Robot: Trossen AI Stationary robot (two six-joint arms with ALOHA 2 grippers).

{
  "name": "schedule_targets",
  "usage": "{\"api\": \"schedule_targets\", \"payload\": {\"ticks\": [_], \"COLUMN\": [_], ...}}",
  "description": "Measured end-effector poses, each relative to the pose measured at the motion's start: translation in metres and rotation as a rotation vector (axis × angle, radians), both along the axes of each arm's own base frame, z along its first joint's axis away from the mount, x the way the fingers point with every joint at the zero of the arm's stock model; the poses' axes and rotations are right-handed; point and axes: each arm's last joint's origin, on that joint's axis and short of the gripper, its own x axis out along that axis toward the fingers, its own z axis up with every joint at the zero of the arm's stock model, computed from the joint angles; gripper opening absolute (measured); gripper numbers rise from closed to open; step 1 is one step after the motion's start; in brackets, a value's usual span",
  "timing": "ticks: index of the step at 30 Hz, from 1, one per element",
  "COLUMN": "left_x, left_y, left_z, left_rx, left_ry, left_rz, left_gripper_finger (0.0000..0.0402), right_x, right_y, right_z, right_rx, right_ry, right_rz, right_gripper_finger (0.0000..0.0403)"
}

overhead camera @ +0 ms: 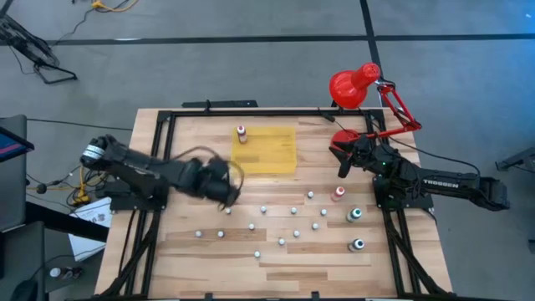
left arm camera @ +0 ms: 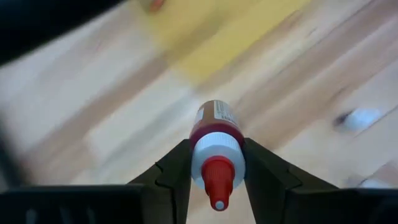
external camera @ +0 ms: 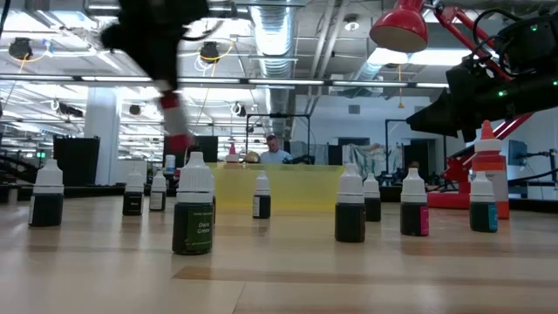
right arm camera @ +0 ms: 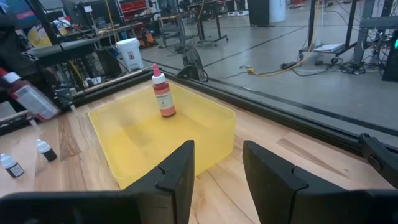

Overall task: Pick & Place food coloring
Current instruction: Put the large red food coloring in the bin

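My left gripper [overhead camera: 224,192] hangs above the table's left middle, shut on a red food coloring bottle [left arm camera: 214,121] that has a white collar and a red tip. In the low view this bottle [external camera: 174,122] shows blurred, high above the table. A shallow yellow tray [overhead camera: 272,155] lies at the far middle, with one red bottle [right arm camera: 161,93] standing upright on its floor. Several small white-capped bottles [overhead camera: 284,221] stand on the table's near half. My right gripper [right arm camera: 217,174] waits at the table's right, open and pointing at the tray. My left gripper pinches the bottle's white collar [left arm camera: 214,155], just below the red tip, between its two fingers. The fingers [left arm camera: 177,168] slant down from above. The red tip points back toward the wrist and the body reaches out past the fingertips. The bottle is lifted clear of the table.
A red desk lamp [overhead camera: 355,84] stands at the far right corner behind my right arm. Bigger bottles [overhead camera: 357,215] with green, pink and red colour stand near the right edge. Dark frame rails [overhead camera: 159,142] run along the table's sides.
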Motion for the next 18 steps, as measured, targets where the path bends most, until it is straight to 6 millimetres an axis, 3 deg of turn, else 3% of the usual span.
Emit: {"api": "schedule_targets", "payload": {"ticks": [10, 18], "left_x": [0.026, 0.045], "left_y": [0.078, 0.134], "left_z": [0.005, -0.032], "left_rx": [0.109, 0.022], "left_ry": [-0.026, 0.06], "left_rz": [-0.098, -0.09], "left_gripper_finger": [0.0114, 0.0115], "right_x": [0.0, 0.0], "right_y": [0.0, 0.0], "right_z": [0.0, 0.0], "right_rx": [0.0, 0.001], "right_ry": [0.0, 0.003], "right_rz": [0.0, 0.0], "right_gripper_finger": [0.0127, 0.0127]}}
